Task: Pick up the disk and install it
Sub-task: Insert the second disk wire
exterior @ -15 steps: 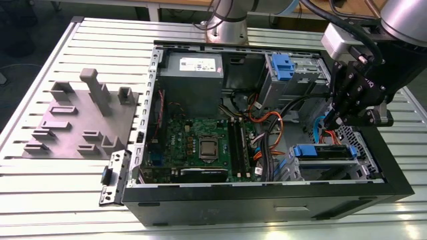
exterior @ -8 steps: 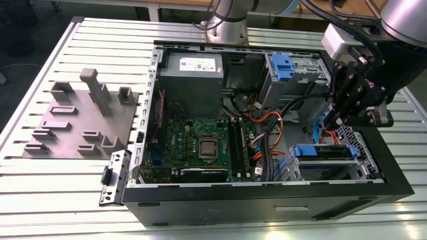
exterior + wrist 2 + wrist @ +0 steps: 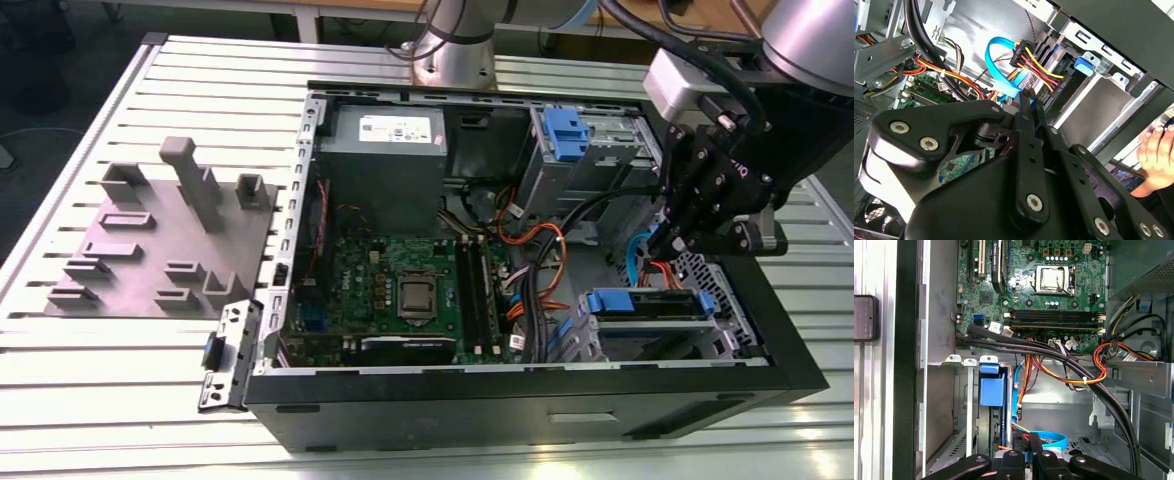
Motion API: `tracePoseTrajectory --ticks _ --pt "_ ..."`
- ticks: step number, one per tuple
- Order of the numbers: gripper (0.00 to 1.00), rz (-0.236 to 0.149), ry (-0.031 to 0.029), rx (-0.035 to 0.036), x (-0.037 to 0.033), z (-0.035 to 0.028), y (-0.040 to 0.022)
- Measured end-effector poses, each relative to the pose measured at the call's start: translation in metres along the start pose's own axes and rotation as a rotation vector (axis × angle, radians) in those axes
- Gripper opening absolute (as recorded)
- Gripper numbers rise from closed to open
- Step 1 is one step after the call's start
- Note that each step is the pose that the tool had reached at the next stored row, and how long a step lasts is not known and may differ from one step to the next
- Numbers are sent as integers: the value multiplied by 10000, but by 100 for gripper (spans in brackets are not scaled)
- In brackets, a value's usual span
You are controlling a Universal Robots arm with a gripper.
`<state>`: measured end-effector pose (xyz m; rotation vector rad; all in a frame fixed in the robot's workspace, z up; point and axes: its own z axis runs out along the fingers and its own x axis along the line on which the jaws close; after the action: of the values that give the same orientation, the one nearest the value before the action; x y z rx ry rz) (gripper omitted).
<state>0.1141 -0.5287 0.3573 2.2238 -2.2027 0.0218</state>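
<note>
1. The gripper (image 3: pixel 667 245) hangs just above the drive cage (image 3: pixel 667 335), inside the open computer case (image 3: pixel 534 410). In both wrist views its two thin black fingers (image 3: pixel 1020 450) stand together with only a narrow slit between them, and something thin seems to be clamped in that slit.
2. The disk (image 3: pixel 647 303) sits in the drive cage, on edge in its slot. In the first wrist view its blue carrier bracket (image 3: pixel 991 387) shows at the mouth of the cage, just beside the fingertips, but whether the fingers touch it cannot be told.
3. By its look the disk is stiff and rather heavy for its size, with smooth metal faces that may slip. It is also sensitive to knocks. The blue bracket seems the safer place to take hold, on its two long sides, not on the labelled face.
4. A light blue flat cable (image 3: pixel 1049 440) curves beside the cage, very near the fingertips, and a bundle of orange and black wires (image 3: pixel 1094 370) runs over the cage's edge. They could catch on the fingers.
5. The motherboard (image 3: pixel 1044 300) lies beyond the cage, well apart from the gripper.
</note>
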Motion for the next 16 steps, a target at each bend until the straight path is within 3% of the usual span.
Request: tracePoseTrajectory --ticks 10,16 --pt "16 -1 -6 0 5 16 0" --pt "16 -4 -16 6 91 89 15"
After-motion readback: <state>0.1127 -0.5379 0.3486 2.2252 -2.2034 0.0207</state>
